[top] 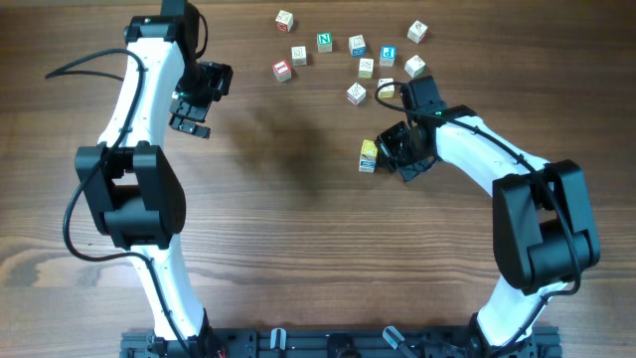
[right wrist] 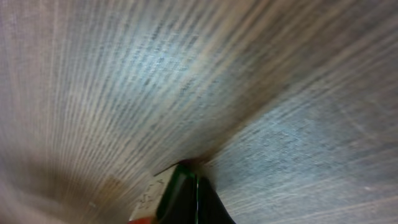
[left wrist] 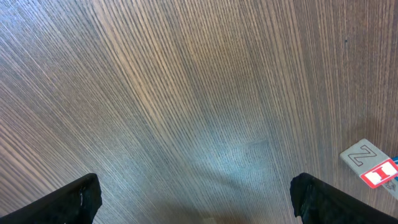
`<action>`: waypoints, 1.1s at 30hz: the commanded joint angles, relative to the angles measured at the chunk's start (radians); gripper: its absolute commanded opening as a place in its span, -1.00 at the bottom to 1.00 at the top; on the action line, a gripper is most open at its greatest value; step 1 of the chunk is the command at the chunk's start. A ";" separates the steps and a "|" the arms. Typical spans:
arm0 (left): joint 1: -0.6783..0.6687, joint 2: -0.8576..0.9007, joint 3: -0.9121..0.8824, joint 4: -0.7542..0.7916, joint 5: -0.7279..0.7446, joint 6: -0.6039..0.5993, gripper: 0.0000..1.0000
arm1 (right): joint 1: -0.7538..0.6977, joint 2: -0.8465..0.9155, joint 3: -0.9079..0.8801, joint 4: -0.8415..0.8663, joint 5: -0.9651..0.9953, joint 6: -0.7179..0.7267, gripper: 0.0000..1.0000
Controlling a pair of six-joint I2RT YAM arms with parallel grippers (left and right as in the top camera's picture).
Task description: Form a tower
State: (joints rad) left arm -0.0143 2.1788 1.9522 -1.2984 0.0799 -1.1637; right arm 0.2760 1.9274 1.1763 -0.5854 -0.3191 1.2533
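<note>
Two arms reach up the table (top: 298, 239) from the near rail. Right arm: elbow folded at near right, forearm running up and inward, wrist turned so the right gripper (top: 386, 154) points left at the tower (top: 369, 154). The tower stands mid-table, right of centre, showing yellow and blue from above. Jaws are pressed together with nothing between them. In the right wrist view the closed fingertips (right wrist: 186, 193) sit just beside the tower's pale flank; touching or apart, cannot tell. Judgement: the step looks like squaring the stack with shut tips. To do it well, press slowly, flat against a face rather than a corner, and draw back along the same line so no cube is dragged. Farther up, the left arm bends inward and the left gripper (top: 187, 114) hangs over bare wood, jaws wide apart, empty. A Z cube (left wrist: 359, 155) shows at its view's edge. Loose cubes (top: 324, 42) lie scattered along the far side.
</note>
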 commanded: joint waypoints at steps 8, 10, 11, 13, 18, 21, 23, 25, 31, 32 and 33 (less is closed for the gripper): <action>0.003 -0.036 -0.007 0.000 -0.010 0.012 1.00 | -0.043 0.014 -0.005 -0.017 0.011 0.029 -0.92; 0.003 -0.036 -0.007 0.000 -0.010 0.012 1.00 | -0.043 0.014 -0.005 -0.005 0.005 0.030 -0.91; 0.003 -0.036 -0.007 0.000 -0.010 0.012 1.00 | -0.043 0.018 -0.005 0.000 0.004 0.030 -0.92; 0.003 -0.036 -0.007 0.000 -0.010 0.012 1.00 | -0.043 0.034 -0.005 0.019 -0.026 0.030 -0.91; 0.003 -0.036 -0.007 0.000 -0.010 0.012 1.00 | -0.043 0.053 -0.005 0.037 -0.056 0.030 -0.91; 0.003 -0.036 -0.007 0.000 -0.010 0.012 1.00 | -0.043 0.053 -0.005 0.051 -0.074 0.005 -0.91; 0.003 -0.036 -0.007 0.000 -0.010 0.012 1.00 | -0.043 0.053 -0.005 0.051 -0.079 0.003 -0.91; 0.003 -0.036 -0.007 0.000 -0.010 0.012 1.00 | -0.043 0.053 -0.005 0.055 -0.086 0.003 -0.91; 0.003 -0.036 -0.007 0.000 -0.010 0.012 1.00 | -0.043 0.053 -0.005 0.070 -0.107 -0.011 -0.91; 0.003 -0.036 -0.007 0.000 -0.010 0.012 1.00 | -0.043 0.053 -0.005 0.072 -0.109 -0.013 -0.92; 0.003 -0.036 -0.007 0.000 -0.010 0.012 1.00 | -0.043 0.053 -0.005 0.074 -0.113 -0.013 -0.91</action>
State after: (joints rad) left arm -0.0143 2.1784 1.9522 -1.2984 0.0799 -1.1637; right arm 0.2310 1.9636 1.1767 -0.5167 -0.4118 1.2552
